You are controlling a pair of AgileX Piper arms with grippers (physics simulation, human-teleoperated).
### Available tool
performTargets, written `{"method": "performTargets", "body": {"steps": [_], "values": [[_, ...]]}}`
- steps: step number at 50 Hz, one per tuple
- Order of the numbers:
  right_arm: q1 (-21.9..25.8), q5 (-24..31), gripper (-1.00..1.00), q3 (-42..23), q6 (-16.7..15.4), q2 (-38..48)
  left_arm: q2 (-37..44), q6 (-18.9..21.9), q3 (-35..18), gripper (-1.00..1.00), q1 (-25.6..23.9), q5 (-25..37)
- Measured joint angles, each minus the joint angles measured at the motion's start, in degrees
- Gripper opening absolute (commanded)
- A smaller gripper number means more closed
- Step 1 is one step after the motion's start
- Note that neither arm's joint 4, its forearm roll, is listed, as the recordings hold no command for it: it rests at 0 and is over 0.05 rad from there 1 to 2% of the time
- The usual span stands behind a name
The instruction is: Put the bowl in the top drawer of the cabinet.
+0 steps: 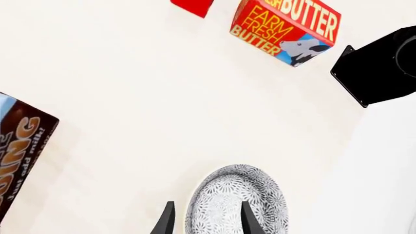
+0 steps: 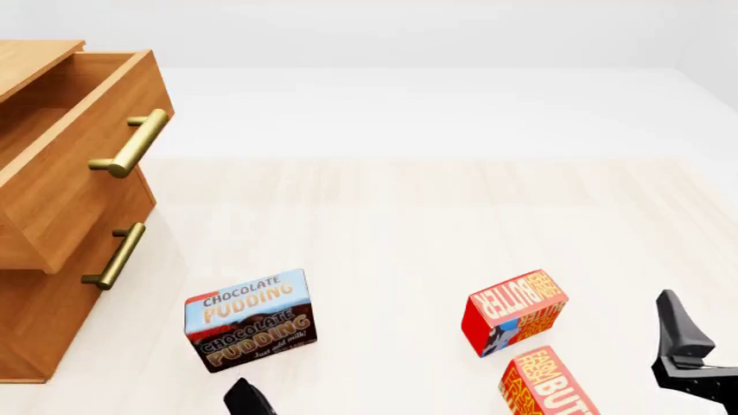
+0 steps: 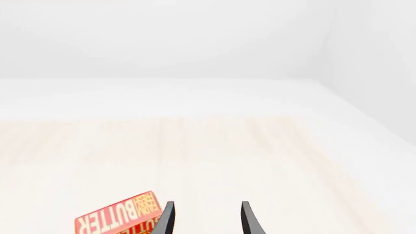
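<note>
The cabinet [image 2: 47, 259] stands at the left edge of the table [image 2: 392, 225] in the front view, its top drawer [image 2: 69, 164] pulled out toward the middle of the table, brass bar handle [image 2: 130, 144] on its front; the lower drawer [image 2: 58, 320] sits pushed in beneath it with a like handle [image 2: 116, 256]. The bowl [image 1: 237, 202] does not appear in the front view — only the left wrist view shows it, lying on the pale tabletop right at the tips of the left gripper [image 1: 204, 219]. That gripper is spread, its two dark fingers apart, one finger [image 1: 250, 219] crossing in front of the bowl's patterned inside and the other just beside the rim; whether either finger touches the bowl cannot be told. A chocolate pudding box [image 2: 251, 318] stands near the front of the table, right of the cabinet. To its right are two red butter boxes close together, one upright [image 2: 516, 311] and one nearer the front edge [image 2: 551, 385]. The right gripper [image 3: 206, 219] is released too — its fingers stand apart over bare table with nothing between them, and a butter box lies just beside one fingertip. The right arm's dark body [image 1: 383, 66] crosses the left wrist view beside a butter box.
</note>
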Motion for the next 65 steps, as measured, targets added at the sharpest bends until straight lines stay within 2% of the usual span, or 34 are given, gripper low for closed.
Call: {"method": "performTargets", "body": {"steps": [27,28,51,65], "values": [[-0.6,-0.1,1.0,0.0,-0.2,0.3,2.9,-1.0,0.8,1.0,-1.1,-4.7],[-0.6,-0.2,1.0,0.0,-0.2,0.3,3.0,-1.0,0.8,-1.0,-1.1,-4.9],[-0.3,-0.1,1.0,0.0,-0.1,0.2,1.3,0.1,-0.3,-1.0,0.0,-2.8],[0.2,0.2,1.0,0.0,0.1,-0.4,-3.8,2.3,-3.2,-1.0,1.3,4.0]]}}
